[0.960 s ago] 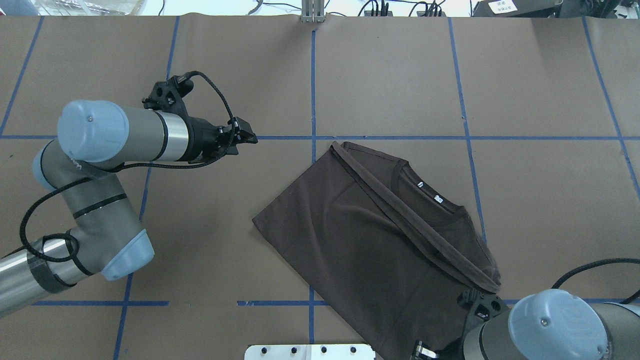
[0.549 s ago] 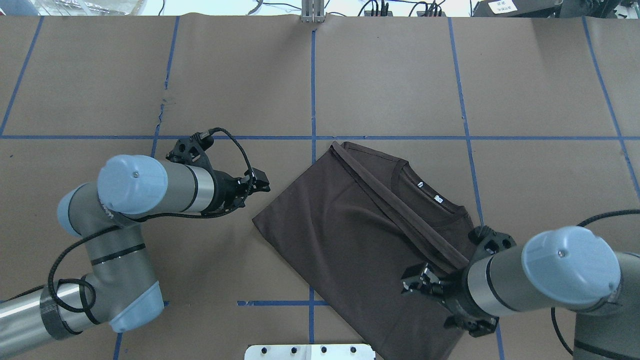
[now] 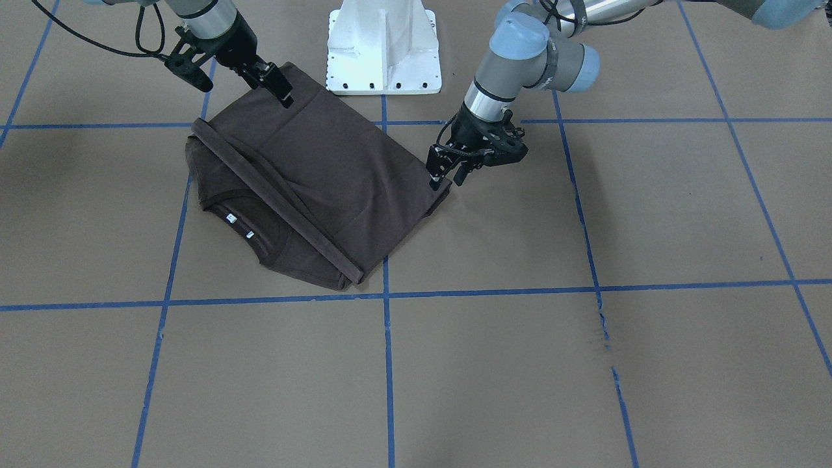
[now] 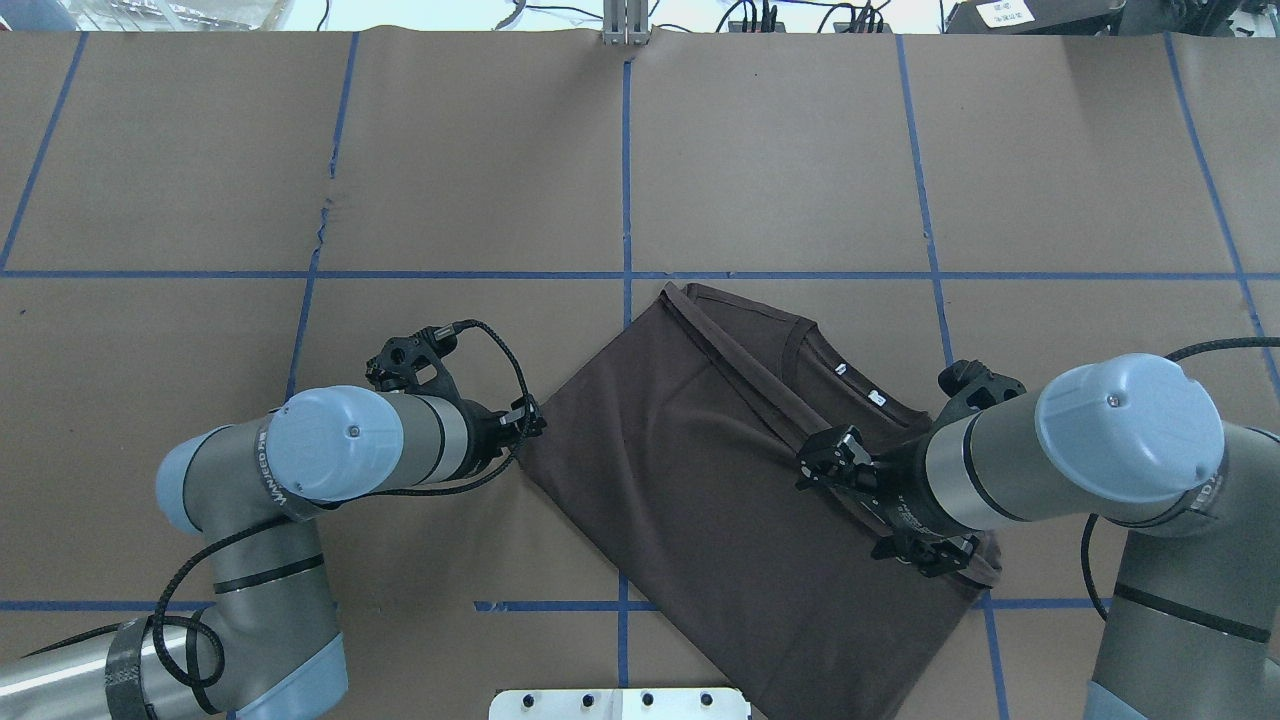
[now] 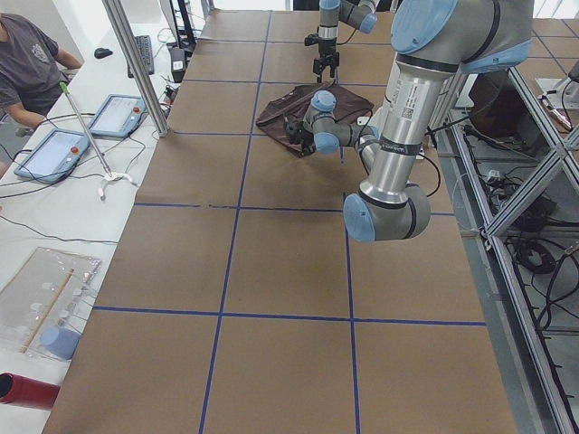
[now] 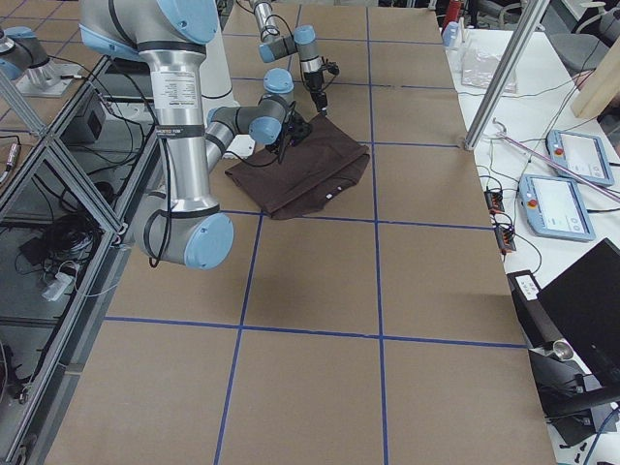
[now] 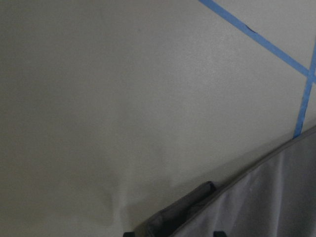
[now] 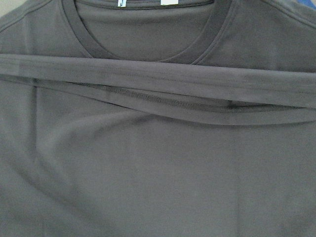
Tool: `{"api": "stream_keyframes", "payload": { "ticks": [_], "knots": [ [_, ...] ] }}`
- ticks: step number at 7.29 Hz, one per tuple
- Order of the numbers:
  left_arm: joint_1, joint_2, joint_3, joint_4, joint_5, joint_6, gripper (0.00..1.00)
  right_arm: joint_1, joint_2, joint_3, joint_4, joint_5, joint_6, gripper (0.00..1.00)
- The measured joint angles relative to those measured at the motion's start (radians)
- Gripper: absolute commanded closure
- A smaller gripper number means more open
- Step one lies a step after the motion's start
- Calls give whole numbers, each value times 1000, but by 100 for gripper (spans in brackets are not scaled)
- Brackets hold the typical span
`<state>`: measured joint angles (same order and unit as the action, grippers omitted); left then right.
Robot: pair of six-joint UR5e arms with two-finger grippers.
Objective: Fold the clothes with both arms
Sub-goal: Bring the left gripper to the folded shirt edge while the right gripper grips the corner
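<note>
- I am poising my left end effector, fingers spread, with the shirt corner at its tips.
- My right end effector, also spread, is hovering above the shirt's middle.

Clock read from overhead, 12 pointing away from the robot. You have the T-shirt lying flat on the table, just right of centre. From the shirt's middle:
- left gripper at 9, at the shirt's corner
- right gripper at 3, over the cloth
- neck labels between 1 and 2
- pedestal at 7, at the near edge
</note>
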<state>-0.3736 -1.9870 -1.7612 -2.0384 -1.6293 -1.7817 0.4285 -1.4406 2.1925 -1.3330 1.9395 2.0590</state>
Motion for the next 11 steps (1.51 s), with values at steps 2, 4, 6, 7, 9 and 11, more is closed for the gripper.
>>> {"api": "stream_keyframes", "payload": {
  "ticks": [2, 4, 6, 7, 9, 11],
  "knots": [
    [9, 0, 6, 8, 2, 3, 100, 1, 1, -4, -1, 1, -1, 0],
    [8, 3, 7, 9, 3, 12, 100, 0, 3, -8, 0, 1, -8, 0],
    [-26, -1, 5, 10, 2, 82, 100, -1, 6, -7, 2, 2, -12, 0],
    [-78, -15, 13, 8, 0, 164, 100, 0, 10, -6, 3, 2, -12, 0],
    [-222, -117, 129, -11, -6, 294, 100, 9, 22, -3, 5, 0, -13, 0],
    [-322, -294, 409, -118, -7, 320, 100, 28, 27, -5, 6, -14, -12, 0]
  ]
}}
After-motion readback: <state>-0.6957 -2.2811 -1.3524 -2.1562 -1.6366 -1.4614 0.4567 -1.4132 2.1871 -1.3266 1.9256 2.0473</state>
